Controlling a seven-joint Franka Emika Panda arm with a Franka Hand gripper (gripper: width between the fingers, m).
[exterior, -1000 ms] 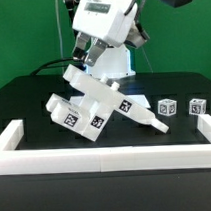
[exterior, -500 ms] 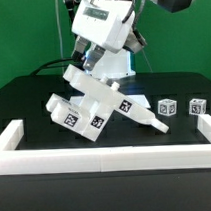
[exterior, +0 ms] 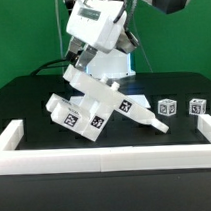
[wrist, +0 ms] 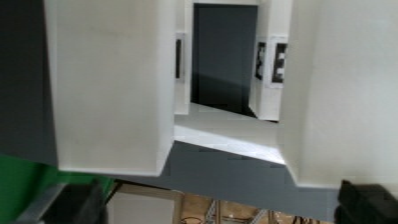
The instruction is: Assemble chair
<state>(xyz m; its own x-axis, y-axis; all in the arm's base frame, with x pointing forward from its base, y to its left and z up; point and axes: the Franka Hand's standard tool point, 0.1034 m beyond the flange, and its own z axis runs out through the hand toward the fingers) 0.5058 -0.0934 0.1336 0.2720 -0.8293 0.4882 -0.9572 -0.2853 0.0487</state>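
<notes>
Chair (exterior: 94,109) — tilted on the black table (exterior: 23,98) — jaws wide apart above.

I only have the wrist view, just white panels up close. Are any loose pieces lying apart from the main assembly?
Observer: Yes. Two small tagged blocks, the inner block and the outer block, sit to the exterior view's right of the chair.
Operator: Is the chair upright?
Observer: No, it lies tilted on the black table.
Operator: Where is the tool?
Observer: The tool hangs over the chair's raised end, open. I cannot tell whether it touches.
</notes>
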